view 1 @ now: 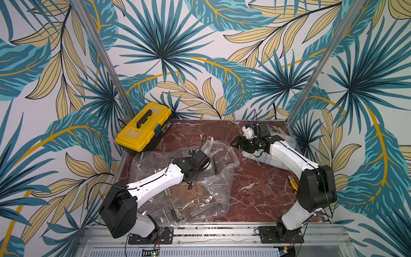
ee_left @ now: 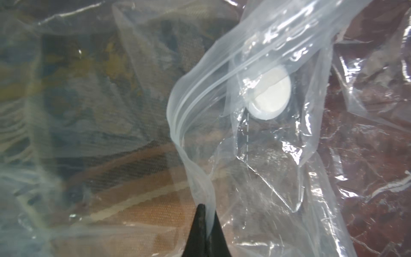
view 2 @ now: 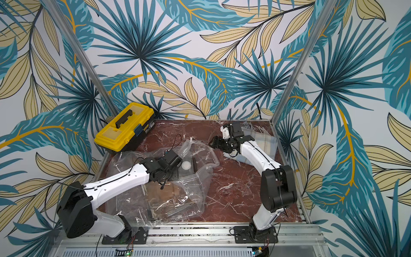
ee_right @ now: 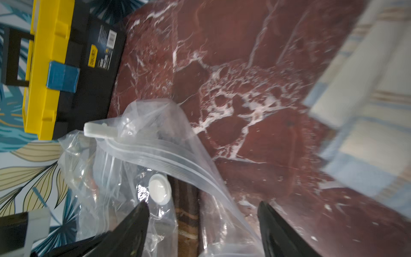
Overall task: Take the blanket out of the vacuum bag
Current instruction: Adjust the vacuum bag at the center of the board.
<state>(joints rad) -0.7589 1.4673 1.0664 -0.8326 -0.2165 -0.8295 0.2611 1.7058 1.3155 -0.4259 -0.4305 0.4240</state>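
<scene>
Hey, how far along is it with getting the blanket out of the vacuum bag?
So far: the bag looks unzipped, and a pale blanket lies outside it. In hand: the left gripper pinches the bag's zip edge; the right gripper is open, empty. Left: a brown blanket sits inside.

Vacuum bag [view 1: 219, 184]: clear, crumpled, zip mouth gaping, white valve [view 2: 186, 165] facing up; lies left of centre. Brown plaid blanket [view 1: 184, 194] inside, flat. Pale blue checked blanket [view 2: 265, 142] outside, far right.
</scene>
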